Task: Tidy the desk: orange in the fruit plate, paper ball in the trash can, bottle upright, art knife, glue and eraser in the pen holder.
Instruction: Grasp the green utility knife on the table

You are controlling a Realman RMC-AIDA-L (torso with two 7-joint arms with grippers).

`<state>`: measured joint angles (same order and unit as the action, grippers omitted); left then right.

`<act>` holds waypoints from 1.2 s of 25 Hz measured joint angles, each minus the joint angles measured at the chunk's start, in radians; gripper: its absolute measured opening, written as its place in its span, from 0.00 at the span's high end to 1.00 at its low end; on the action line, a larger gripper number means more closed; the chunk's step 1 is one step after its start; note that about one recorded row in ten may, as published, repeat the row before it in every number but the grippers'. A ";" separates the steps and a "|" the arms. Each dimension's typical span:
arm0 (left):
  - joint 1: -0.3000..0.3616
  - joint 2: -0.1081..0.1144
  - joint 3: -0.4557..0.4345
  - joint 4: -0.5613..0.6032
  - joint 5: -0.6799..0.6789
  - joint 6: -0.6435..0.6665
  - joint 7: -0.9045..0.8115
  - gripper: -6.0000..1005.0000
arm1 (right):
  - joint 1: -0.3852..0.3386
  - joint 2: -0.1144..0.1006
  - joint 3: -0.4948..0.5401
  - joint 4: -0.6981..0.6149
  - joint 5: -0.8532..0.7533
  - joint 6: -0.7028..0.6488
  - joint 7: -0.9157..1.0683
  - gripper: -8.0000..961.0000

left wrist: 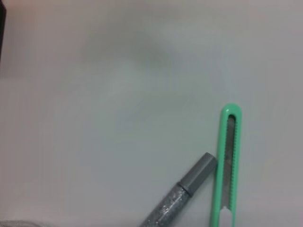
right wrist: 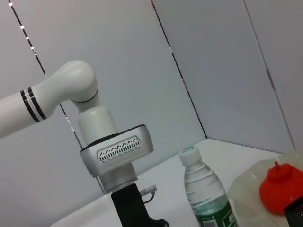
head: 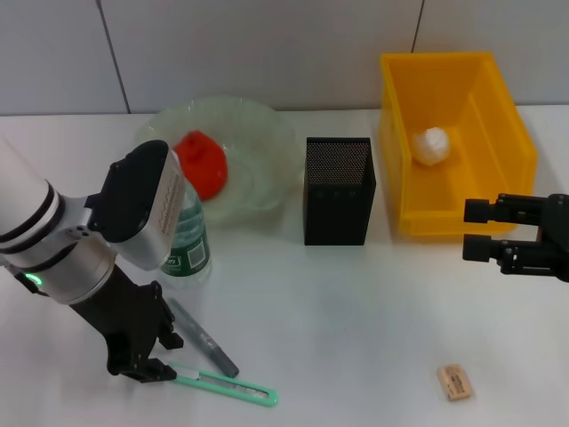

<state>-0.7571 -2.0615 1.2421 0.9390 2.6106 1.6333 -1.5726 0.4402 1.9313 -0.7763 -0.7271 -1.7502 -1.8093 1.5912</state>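
The green art knife [head: 231,387] lies on the white table at the front left, and the grey glitter glue [head: 204,336] lies just behind it. Both show in the left wrist view, the knife [left wrist: 227,165] beside the glue [left wrist: 187,194]. My left gripper [head: 158,356] is open, low over the table at the knife's left end, holding nothing. The bottle [head: 185,240] stands upright behind it. The orange [head: 203,163] sits in the glass fruit plate [head: 267,142]. The paper ball [head: 434,145] lies in the yellow bin [head: 498,98]. The eraser [head: 454,382] lies at the front right. My right gripper [head: 476,231] hangs open and empty at the right.
The black mesh pen holder [head: 339,189] stands between the plate and the yellow bin. The right wrist view shows the bottle [right wrist: 206,194], the orange [right wrist: 279,187] and my left arm [right wrist: 118,151] against a grey wall.
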 joint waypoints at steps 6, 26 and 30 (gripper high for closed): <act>-0.022 0.003 -0.008 -0.028 0.000 0.015 0.001 0.63 | 0.006 -0.001 0.003 -0.001 0.000 0.002 0.000 0.25; -0.048 -0.004 -0.003 0.030 0.030 0.084 0.014 0.63 | 0.013 -0.009 0.005 0.000 -0.011 0.004 0.006 0.25; -0.059 -0.008 0.009 0.009 0.028 0.064 0.034 0.63 | 0.014 -0.010 0.005 0.000 -0.021 0.004 0.014 0.25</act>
<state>-0.8162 -2.0695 1.2511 0.9482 2.6388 1.6970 -1.5384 0.4547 1.9214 -0.7716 -0.7271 -1.7711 -1.8056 1.6054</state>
